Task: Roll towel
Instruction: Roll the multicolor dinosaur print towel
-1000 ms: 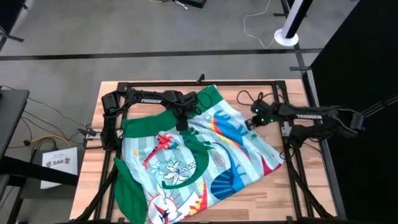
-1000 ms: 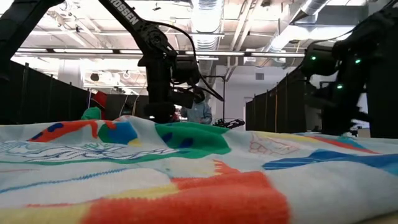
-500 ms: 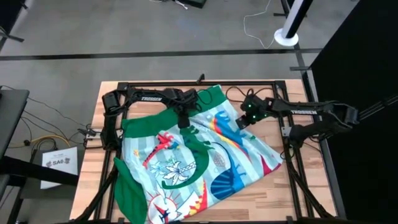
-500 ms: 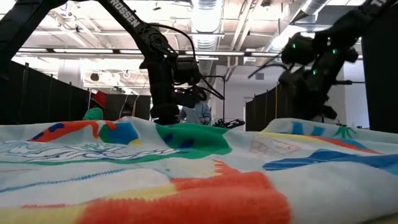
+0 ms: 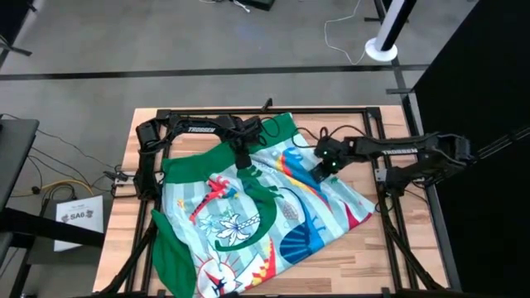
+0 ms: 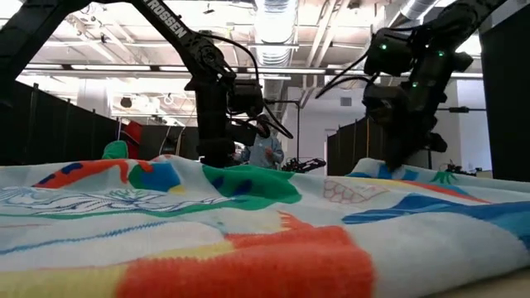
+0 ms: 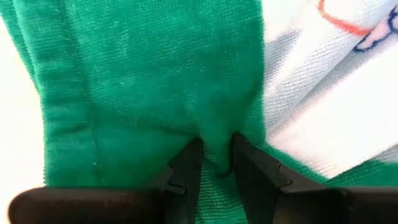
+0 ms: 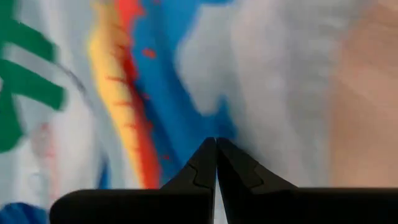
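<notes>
The towel (image 5: 257, 207) lies spread and rumpled over the wooden table (image 5: 124, 157), its near edge cut off below the high view. At its far green border the left gripper (image 5: 243, 159) pinches a fold of cloth. Right of it, the right gripper (image 5: 318, 174), fingers pressed together, hovers over the towel's blue print.

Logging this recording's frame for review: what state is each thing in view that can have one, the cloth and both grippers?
towel: spread over the table, rumpled, not rolled; a fold of its green border pinched up at the far edge.
left gripper: shut on a pinch of the towel's green border.
right gripper: fingers together, nothing seen between them, over the towel's blue and orange print near its right side.
</notes>
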`<state>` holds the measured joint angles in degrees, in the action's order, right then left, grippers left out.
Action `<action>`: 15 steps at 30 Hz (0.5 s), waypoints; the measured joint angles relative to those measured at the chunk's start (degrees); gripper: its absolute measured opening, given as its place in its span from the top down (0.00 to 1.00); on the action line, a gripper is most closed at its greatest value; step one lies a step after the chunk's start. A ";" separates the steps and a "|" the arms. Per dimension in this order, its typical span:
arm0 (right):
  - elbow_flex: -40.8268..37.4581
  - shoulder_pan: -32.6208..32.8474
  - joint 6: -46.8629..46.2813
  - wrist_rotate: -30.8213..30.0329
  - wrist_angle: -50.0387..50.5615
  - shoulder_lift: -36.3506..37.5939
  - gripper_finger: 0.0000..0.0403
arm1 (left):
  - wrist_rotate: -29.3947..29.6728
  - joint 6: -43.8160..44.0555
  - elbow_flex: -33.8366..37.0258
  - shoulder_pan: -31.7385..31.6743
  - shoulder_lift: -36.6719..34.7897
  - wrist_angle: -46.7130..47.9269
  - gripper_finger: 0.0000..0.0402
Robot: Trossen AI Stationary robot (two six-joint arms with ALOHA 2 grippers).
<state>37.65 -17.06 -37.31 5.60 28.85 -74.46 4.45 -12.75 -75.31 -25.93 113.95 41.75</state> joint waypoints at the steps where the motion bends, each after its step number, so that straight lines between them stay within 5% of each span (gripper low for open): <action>1: 0.00 -0.78 0.47 -1.58 2.52 1.04 1.00 | 0.01 0.08 -0.05 0.00 0.00 0.22 0.81; 8: -0.72 -4.94 4.41 -3.16 26.24 8.57 1.00 | 0.83 -2.06 -0.07 -0.20 -0.07 2.65 0.81; 15: -9.04 -3.96 2.22 -1.36 18.11 6.93 1.00 | 0.94 -10.36 -0.07 -0.50 -0.07 2.29 0.81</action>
<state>28.61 -21.02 -35.09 4.24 46.97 -67.53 5.39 -23.11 -75.37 -26.44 113.89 44.04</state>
